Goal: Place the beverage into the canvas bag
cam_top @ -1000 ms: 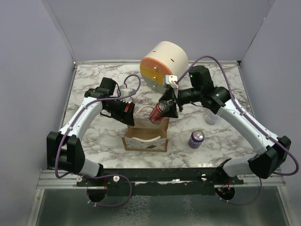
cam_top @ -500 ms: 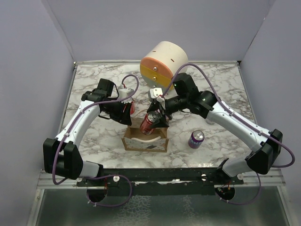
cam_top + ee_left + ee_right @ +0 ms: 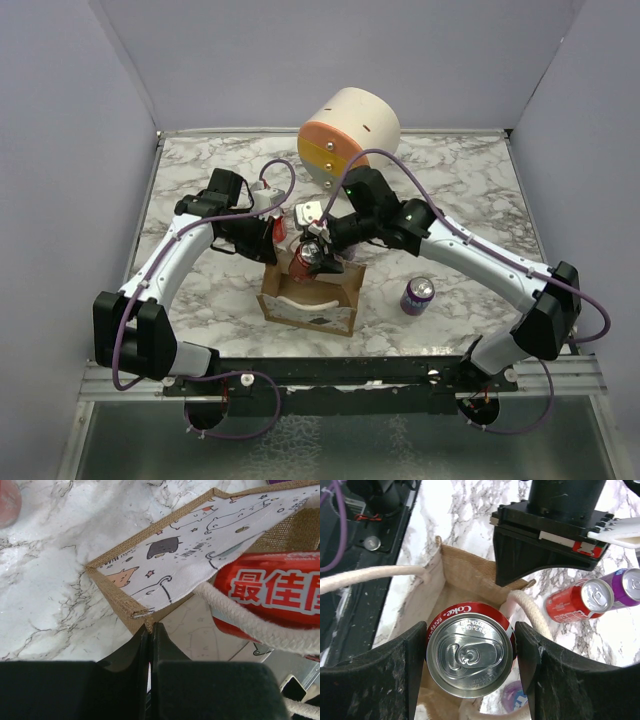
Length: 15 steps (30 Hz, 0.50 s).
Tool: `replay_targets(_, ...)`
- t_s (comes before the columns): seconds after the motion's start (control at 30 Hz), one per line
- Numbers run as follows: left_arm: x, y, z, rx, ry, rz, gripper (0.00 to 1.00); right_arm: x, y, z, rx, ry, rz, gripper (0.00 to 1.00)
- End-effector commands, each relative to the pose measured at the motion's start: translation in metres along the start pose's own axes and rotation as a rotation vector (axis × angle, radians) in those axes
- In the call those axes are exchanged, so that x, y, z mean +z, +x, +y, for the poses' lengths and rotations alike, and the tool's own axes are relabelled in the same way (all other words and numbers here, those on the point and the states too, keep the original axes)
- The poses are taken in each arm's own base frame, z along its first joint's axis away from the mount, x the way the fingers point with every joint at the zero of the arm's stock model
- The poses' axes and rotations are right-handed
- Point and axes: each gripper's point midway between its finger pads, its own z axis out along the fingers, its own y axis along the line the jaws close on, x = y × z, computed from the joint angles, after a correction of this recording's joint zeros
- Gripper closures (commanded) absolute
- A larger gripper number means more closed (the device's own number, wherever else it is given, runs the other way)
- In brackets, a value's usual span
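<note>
Two grips we see: left gripper [image 3: 150, 630] pinches tan canvas bag [image 3: 180, 555] at its rim; right gripper [image 3: 470, 647] clamps red soda can [image 3: 470, 657] above.

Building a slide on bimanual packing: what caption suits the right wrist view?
Right claw holds a red Coke can over the open canvas bag; left claw pinches its rim.

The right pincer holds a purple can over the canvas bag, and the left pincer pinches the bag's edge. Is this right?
Not purple: the right wrist view shows the right pincer holding a red can over the canvas bag. The left pincer pinches its edge.
</note>
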Motion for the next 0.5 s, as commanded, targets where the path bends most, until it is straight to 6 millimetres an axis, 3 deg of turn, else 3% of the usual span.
replay_targets(0.0, 0.005, -0.003, -0.008, -0.025, 0.065, -0.006, 1.00, 0.006, -0.023, -0.021, -0.135, 0.081, -0.058, 0.99)
replay_targets(0.2, 0.008, -0.003, -0.010, -0.044, 0.086, -0.007, 1.00, 0.002, -0.022, -0.013, -0.189, 0.087, -0.017, 0.99)
replay_targets(0.47, 0.012, -0.002, -0.012, -0.069, 0.106, -0.006, 1.00, -0.001, -0.021, 0.019, -0.246, -0.015, 0.014, 0.99)
